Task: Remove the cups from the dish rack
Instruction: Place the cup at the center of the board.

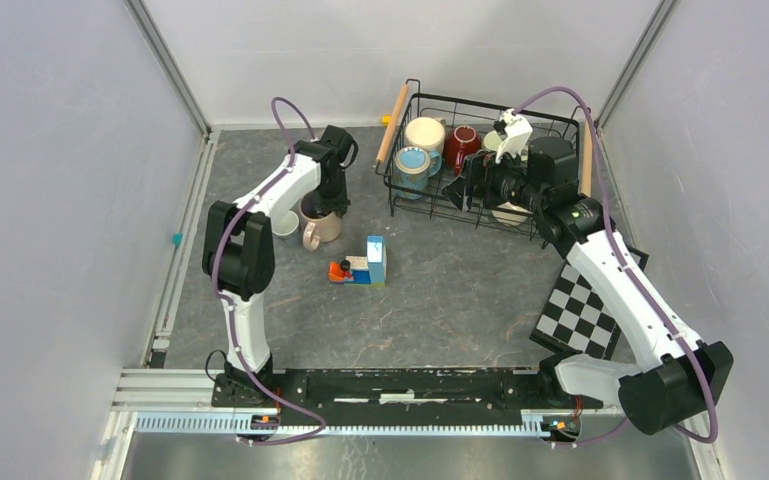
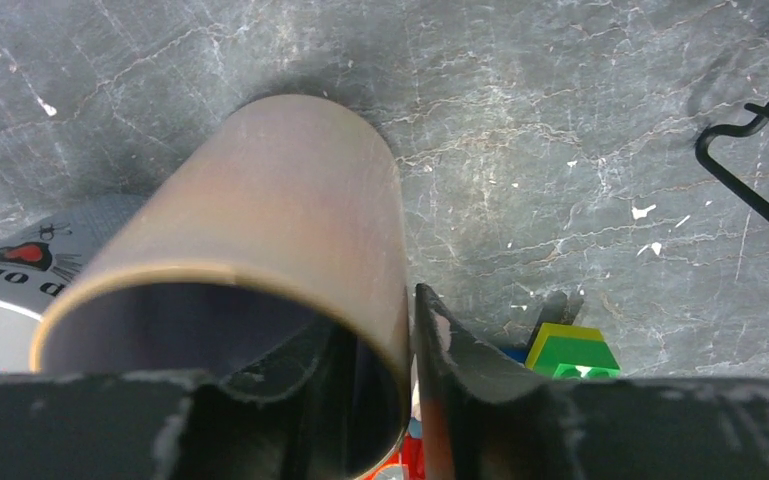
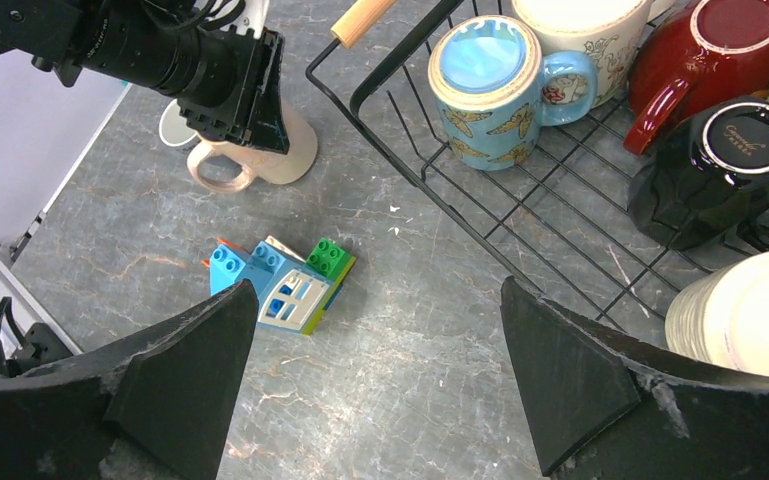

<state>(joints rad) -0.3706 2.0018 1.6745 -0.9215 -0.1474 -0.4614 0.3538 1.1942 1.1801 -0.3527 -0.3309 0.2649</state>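
The dish rack (image 3: 535, 195) sits at the desk's far right corner, holding a blue mug (image 1: 412, 165), a cream mug (image 1: 426, 133), a dark red mug (image 1: 463, 142) and a black mug (image 3: 720, 170). The right gripper (image 3: 372, 300) hangs spread wide over its near side. Toward the far left edge, the left gripper (image 2: 405, 340) is opening around the wall of a pink-beige mug (image 1: 322, 230) standing on the desk, beside a white mug (image 1: 285, 225).

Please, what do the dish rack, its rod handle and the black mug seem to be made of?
Dish rack: probably metal wire with a matte black coating, thin dark rods in a grid. Rod handle: seemingly unfinished wood, pale tan without shine. Black mug: likely glazed ceramic, glossy with bright reflections.
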